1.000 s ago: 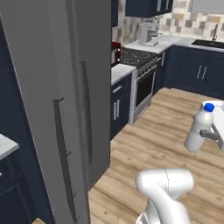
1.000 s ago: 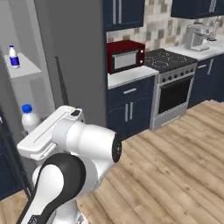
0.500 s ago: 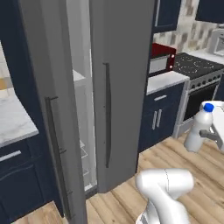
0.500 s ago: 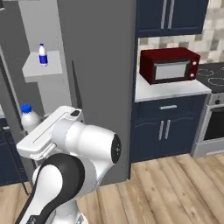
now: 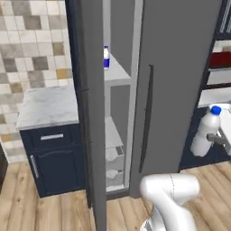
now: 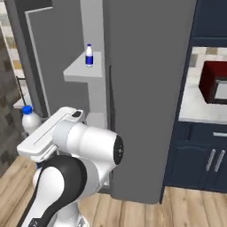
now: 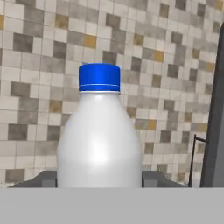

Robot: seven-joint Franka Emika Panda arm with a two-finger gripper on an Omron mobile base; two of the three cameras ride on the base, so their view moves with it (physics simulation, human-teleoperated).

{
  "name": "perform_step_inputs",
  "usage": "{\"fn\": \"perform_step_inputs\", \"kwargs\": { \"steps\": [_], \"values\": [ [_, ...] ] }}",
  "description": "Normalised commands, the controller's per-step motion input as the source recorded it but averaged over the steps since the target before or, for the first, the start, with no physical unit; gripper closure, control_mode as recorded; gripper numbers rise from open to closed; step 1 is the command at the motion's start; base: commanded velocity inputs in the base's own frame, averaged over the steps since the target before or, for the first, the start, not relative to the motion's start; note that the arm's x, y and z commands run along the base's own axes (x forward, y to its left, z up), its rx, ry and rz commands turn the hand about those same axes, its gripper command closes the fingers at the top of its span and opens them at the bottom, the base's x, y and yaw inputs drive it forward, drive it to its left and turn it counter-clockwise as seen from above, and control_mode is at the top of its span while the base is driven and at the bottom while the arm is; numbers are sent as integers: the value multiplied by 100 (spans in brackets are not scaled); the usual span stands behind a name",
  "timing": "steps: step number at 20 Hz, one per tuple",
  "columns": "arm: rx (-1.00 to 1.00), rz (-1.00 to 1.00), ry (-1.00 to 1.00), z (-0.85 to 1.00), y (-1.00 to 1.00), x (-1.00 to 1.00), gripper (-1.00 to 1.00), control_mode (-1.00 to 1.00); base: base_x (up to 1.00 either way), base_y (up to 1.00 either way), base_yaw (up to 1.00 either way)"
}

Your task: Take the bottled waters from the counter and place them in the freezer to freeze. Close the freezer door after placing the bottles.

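Gripping the plain whitish bottle (image 7: 99, 131) around the middle of its body, the gripper (image 7: 99, 180) has its jaws closed snugly against both sides, the dark finger tips (image 7: 46, 179) just showing at either flank. The bottle stands upright in the grasp, its blue cap (image 7: 99, 77) rising straight up from between the fingers. Beyond it, from the hand's outlook, is a tiled wall (image 7: 39, 52), with a dark grey edge off to the right. From the left base view, the held bottle sits out at the arm's right side, beside the closed freezer door (image 5: 176, 90). To the left of that the freezer (image 5: 118, 135) stands open, and the labelled bottle (image 5: 106, 57) rests on an upper shelf (image 5: 116, 74) inside, well apart from the gripper and higher than it. Farther left still is the counter (image 5: 47, 106).
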Motion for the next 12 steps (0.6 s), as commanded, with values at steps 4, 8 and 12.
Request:
{"fn": "perform_step_inputs", "kwargs": {
  "steps": [4,8,12],
  "values": [
    [0,0,0,0,0,0,100,100,47,-27,65],
    [0,0,0,0,0,0,100,100,27,-36,57],
    [0,0,0,0,0,0,100,100,-8,-43,14]
  ]
}}
